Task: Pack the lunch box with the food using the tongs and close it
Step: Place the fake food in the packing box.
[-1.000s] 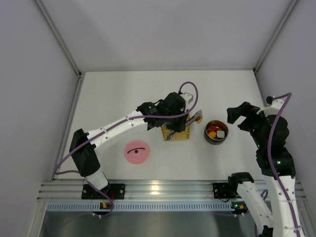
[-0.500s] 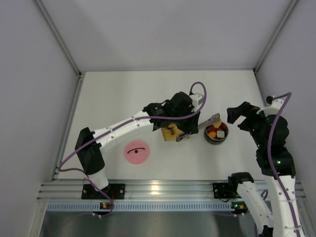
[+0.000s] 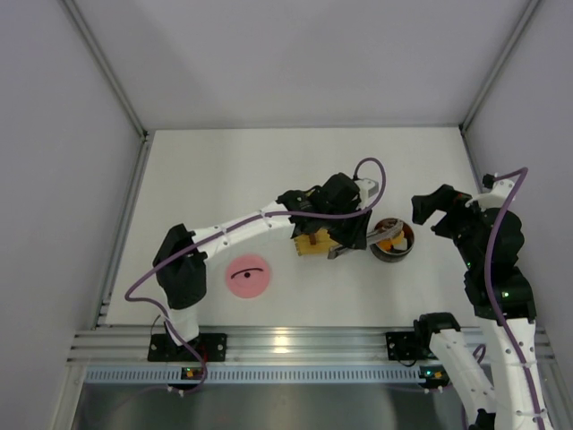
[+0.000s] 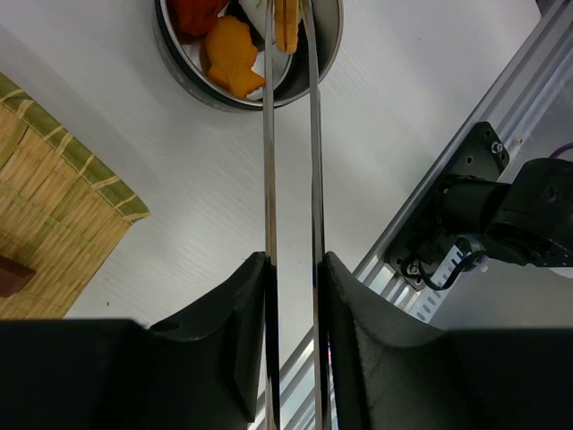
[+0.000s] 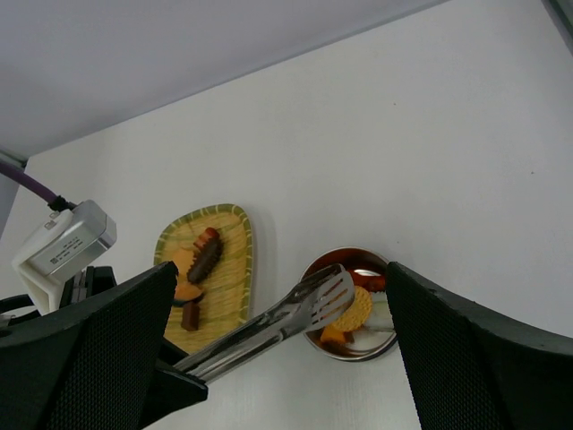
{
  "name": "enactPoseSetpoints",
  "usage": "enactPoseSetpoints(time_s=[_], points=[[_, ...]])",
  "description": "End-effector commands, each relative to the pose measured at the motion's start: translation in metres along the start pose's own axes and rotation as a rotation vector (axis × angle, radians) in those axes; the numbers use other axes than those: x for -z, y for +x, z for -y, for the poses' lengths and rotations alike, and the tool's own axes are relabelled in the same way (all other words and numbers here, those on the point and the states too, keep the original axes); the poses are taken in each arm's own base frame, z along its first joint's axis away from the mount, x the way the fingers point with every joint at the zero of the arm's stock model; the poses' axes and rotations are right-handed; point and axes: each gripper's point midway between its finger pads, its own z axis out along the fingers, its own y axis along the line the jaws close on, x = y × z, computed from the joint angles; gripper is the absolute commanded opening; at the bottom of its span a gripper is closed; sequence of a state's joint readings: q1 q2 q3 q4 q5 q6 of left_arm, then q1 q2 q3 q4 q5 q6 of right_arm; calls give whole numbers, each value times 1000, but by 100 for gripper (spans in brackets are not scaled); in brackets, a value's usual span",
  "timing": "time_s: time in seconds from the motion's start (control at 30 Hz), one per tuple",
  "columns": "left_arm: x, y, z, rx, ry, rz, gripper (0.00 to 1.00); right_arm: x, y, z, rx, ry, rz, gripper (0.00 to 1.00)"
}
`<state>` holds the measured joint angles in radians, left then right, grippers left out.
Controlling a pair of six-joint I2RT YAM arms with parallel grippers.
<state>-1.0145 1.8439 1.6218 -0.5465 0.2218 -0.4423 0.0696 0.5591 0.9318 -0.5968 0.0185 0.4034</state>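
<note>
silver tongs in clenched left jaws pinch an orange round over steel lunch box; right jaws released.

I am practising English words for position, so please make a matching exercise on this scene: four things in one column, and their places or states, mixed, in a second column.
Things:
1. pink lid
2. tongs
3. woven tray
4. lunch box

Places or states:
a. round, steel, uncovered
b. flat on the table, left of the tray
c. clamped in the left tool, tips above the box
d. yellow, between the lid and the box

Pairs: 1-b; 2-c; 3-d; 4-a
</note>
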Motion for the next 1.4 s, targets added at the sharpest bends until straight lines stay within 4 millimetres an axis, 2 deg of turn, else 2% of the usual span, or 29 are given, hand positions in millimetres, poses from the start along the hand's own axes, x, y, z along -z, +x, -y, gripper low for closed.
enactPoseSetpoints(time_s=[0.0,0.1,0.2,0.57,0.87,1.1,1.37], points=[[6,-34,26,-29,88,106,37,7,-11,1,8,13,30,98],[4,-35,26,-27,87,105,45,7,-11,2,9,15,31,98],[4,-36,26,-30,88,108,47,8,-11,2,10,15,32,98],[14,-39,24,-38,61,118,47,8,-10,3,13,22,32,98],[28,-14,18,-53,55,64,45,8,-9,4,10,24,32,98],[39,-2,36,-69,162,38,44,7,-8,4,6,22,31,98],[37,13,46,-79,229,-15,44,7,-8,5,5,26,31,98]])
